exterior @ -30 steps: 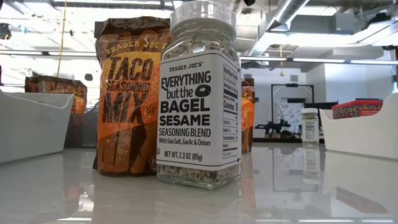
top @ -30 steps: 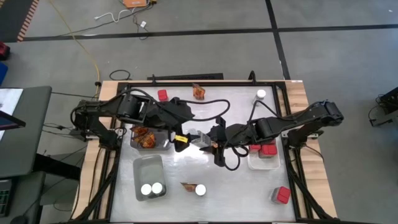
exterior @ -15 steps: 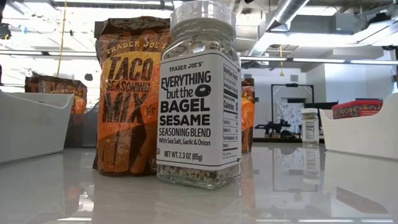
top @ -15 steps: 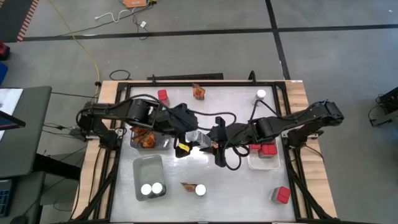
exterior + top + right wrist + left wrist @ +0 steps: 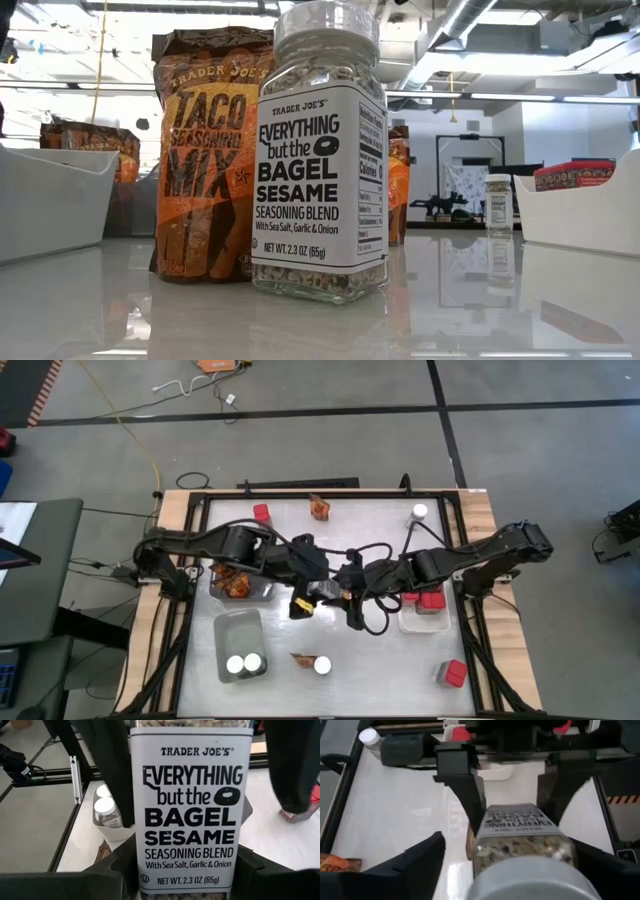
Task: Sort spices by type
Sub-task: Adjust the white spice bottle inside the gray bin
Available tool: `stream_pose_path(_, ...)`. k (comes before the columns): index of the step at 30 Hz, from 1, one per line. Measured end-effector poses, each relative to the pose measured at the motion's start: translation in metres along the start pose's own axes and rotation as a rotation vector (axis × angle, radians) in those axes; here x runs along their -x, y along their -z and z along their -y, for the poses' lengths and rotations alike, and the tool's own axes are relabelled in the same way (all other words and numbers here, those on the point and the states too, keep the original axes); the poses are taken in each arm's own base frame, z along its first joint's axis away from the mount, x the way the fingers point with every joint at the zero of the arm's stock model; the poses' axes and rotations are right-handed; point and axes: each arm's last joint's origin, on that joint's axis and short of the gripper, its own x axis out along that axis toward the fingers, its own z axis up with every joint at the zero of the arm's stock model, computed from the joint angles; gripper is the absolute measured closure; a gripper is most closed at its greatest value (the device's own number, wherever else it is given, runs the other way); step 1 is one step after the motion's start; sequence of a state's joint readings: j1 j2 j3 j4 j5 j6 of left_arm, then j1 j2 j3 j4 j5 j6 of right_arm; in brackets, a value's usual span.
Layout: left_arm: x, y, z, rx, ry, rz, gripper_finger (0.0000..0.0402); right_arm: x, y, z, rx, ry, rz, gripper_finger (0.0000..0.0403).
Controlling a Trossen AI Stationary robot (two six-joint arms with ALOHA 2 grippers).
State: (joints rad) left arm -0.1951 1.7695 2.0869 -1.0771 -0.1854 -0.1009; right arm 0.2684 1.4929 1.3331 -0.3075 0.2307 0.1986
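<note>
A square jar [image 5: 190, 810] with a grey lid [image 5: 530, 880] and a bagel-seasoning label hangs over the table's middle [image 5: 325, 589]. My right gripper [image 5: 339, 588] is shut on its bottom end. My left gripper [image 5: 308, 601] is open. Its fingers [image 5: 422, 862] stand on either side of the jar's lid end, with a gap to the jar on each side. Another jar [image 5: 320, 160] and an orange-brown taco packet [image 5: 205, 150] stand on the table near its front edge. My right gripper pinches the jar's bottom end [image 5: 520, 820] between its two fingers [image 5: 467, 795], one on each side of the label. It comes from the table's right, slanting downward. The jar is lifted clear of the table, its lid end toward my left gripper.
A clear tray [image 5: 222, 593] on the left holds packets, a grey tray [image 5: 240, 628] near the front left holds two jars, and a white tray [image 5: 412, 624] on the right holds red boxes. Loose red boxes [image 5: 261, 513] [image 5: 455, 674], a packet [image 5: 319, 508] and a jar [image 5: 419, 512] lie around.
My left gripper has moved toward the table's right and near edges and sunk a little, rolling as it went, and its fingers now stand around the lid end of the held jar. My right gripper and the jar have kept still.
</note>
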Motion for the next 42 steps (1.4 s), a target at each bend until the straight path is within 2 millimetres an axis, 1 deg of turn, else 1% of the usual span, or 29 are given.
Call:
stream_pose_path(7, 0.0, 0.001, 0.0, -0.001, 0.001, -0.014, 0.0195, 0.0, 0.0, 0.001, 0.005, 0.008, -0.001, 0.0185)
stream_pose_path(8, 0.0, 0.001, 0.0, 0.002, 0.004, -0.015, 0.0207, 0.0, 0.0, 0.001, 0.009, 0.009, -0.002, 0.0185)
stream_pose_path(11, 0.0, 0.001, 0.0, 0.004, 0.003, -0.014, 0.0208, -0.001, 0.0, 0.001, 0.017, 0.01, -0.002, 0.0182)
stream_pose_path(18, 0.003, 0.002, -0.001, 0.036, -0.003, -0.015, 0.0208, -0.001, 0.0, 0.001, -0.004, 0.008, 0.004, 0.0152)
stream_pose_path(21, 0.003, 0.002, 0.0, 0.038, 0.008, -0.022, 0.0208, -0.001, 0.0, 0.001, -0.075, 0.009, 0.001, 0.015)
stream_pose_path(27, 0.003, 0.004, 0.0, 0.056, 0.023, -0.043, 0.0208, -0.001, 0.0, 0.002, -0.096, 0.002, 0.002, 0.0148)
stream_pose_path(30, 0.003, 0.004, -0.001, 0.097, 0.02, -0.041, 0.0208, 0.0, 0.0, 0.002, -0.096, -0.015, -0.002, 0.0147)
stream_pose_path(33, 0.006, 0.003, -0.004, 0.176, 0.023, -0.034, 0.0208, 0.0, 0.001, 0.002, -0.093, -0.018, -0.018, 0.0138)
stream_pose_path(37, 0.017, 0.005, -0.009, 0.24, 0.009, -0.027, 0.0208, 0.0, 0.006, 0.004, -0.118, -0.009, -0.071, 0.0104)
stream_pose_path(39, 0.026, 0.007, -0.011, 0.281, 0.002, -0.028, 0.0208, 0.0, 0.007, 0.006, -0.117, -0.001, -0.091, 0.0075)
stream_pose_path(42, 0.038, 0.011, -0.018, 0.421, -0.043, -0.039, 0.0208, 0.0, 0.01, 0.008, -0.112, 0.009, -0.118, 0.0026)
